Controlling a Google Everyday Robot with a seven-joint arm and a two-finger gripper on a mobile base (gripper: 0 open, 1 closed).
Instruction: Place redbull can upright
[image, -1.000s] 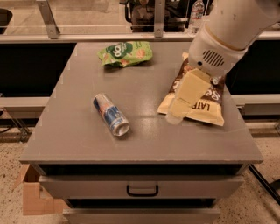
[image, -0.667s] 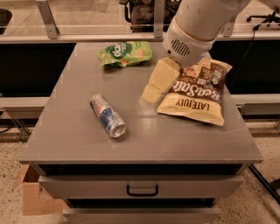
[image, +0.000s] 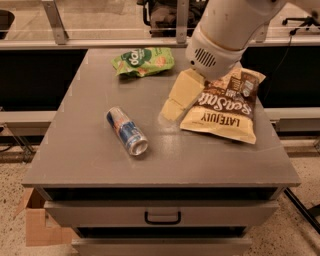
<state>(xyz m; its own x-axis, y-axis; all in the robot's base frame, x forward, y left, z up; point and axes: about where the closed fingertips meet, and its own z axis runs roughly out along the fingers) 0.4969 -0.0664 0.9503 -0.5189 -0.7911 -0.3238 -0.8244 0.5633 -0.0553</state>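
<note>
Hanging over the tabletop (image: 90, 160), the claw (image: 172, 109) is seen just beside the Late July chip bag (image: 225, 107); whether it is open or closed cannot be told. The redbull can (image: 127, 131) is laid on its side left of it, apart, with a green snack bag (image: 142, 61) beyond.

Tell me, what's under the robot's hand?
Just grey table. The hand hangs between the lying redbull can and the yellow chip bag; the arm hides part of that bag's top.
</note>
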